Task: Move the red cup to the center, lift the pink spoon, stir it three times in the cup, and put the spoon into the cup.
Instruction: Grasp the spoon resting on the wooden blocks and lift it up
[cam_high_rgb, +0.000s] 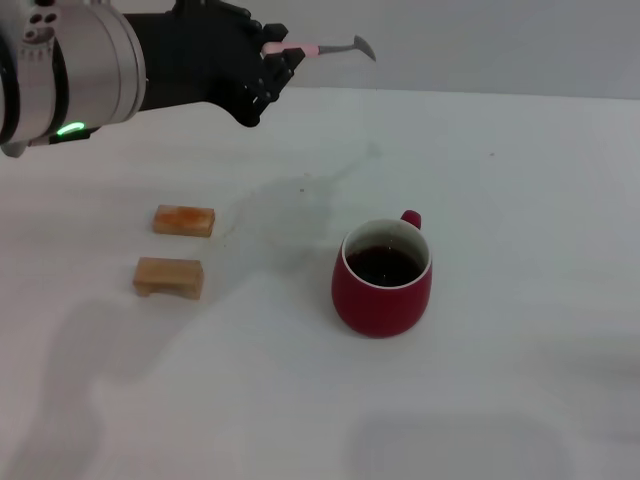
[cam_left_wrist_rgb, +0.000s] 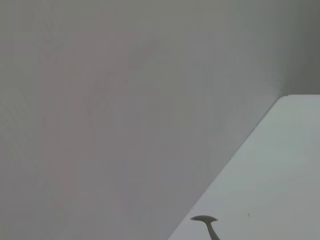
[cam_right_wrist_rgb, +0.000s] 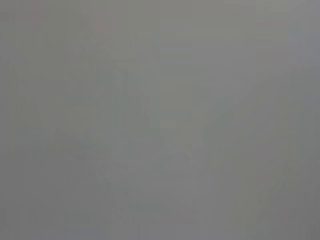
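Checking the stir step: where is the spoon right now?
In the head view the spoon is held in the air by the left gripper toward the back of the table, well away from the cup, not yet over it.

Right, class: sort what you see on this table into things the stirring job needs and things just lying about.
Needed for the job:
- red cup, standing mid-table with dark liquid
- pink spoon, held up in the air by the left tool

Just lying about:
- two tan wooden blocks, left of the cup
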